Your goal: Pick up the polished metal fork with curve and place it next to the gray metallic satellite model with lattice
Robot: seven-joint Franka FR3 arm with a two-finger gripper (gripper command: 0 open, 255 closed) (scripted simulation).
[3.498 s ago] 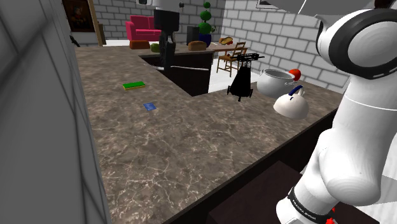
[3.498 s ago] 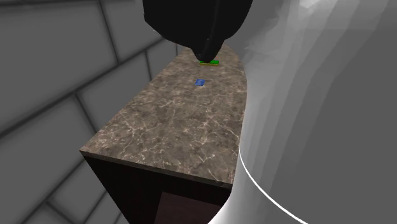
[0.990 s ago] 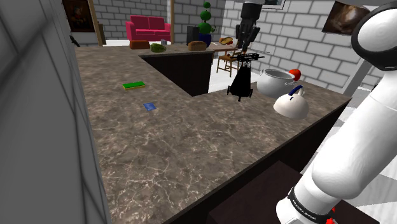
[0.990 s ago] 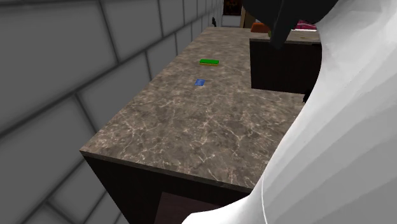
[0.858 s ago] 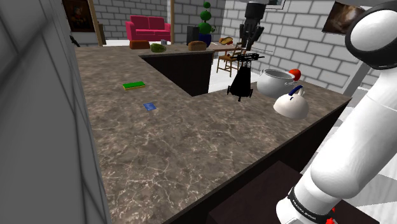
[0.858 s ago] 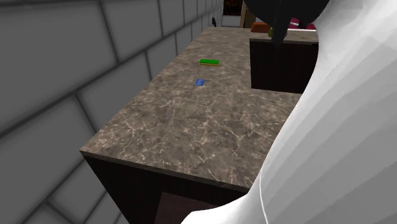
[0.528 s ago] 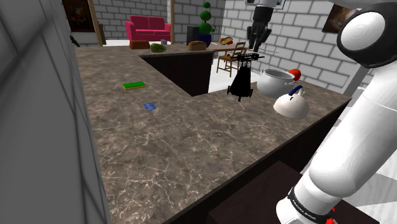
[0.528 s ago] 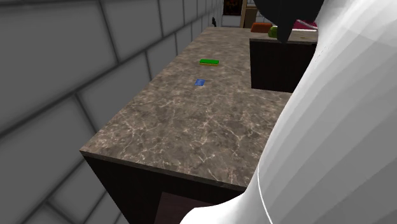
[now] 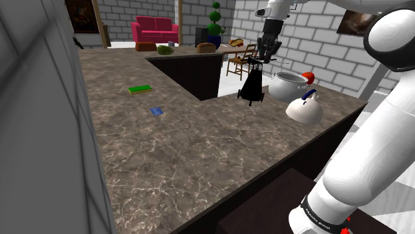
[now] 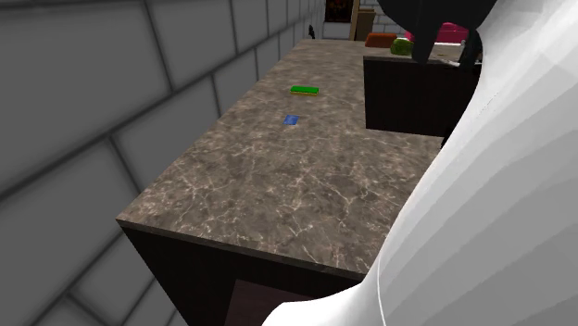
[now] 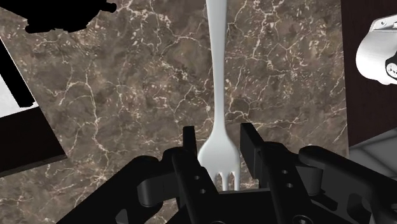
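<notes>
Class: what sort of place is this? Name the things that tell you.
Likely a home kitchen open to a living room: a long stone-patterned counter, a white kettle on it, a pink sofa beyond.

The counter (image 9: 199, 153) bears one black satellite model (image 9: 253, 83), one white pot (image 9: 287, 85) and one white kettle (image 9: 304, 110), with one red thing (image 9: 308, 76) behind the pot. Two small flat things lie on it too: one green slab (image 9: 139, 88) and one blue chip (image 9: 156, 111). There is one white fork (image 11: 218, 95), set between the two fingers (image 11: 189, 153) of the one gripper (image 11: 218, 137). Farther off stand one pink sofa (image 9: 154, 30), one wooden chair (image 9: 239, 61) and one potted bush (image 9: 214, 20), and two framed pictures (image 9: 81, 14) hang on the walls.
</notes>
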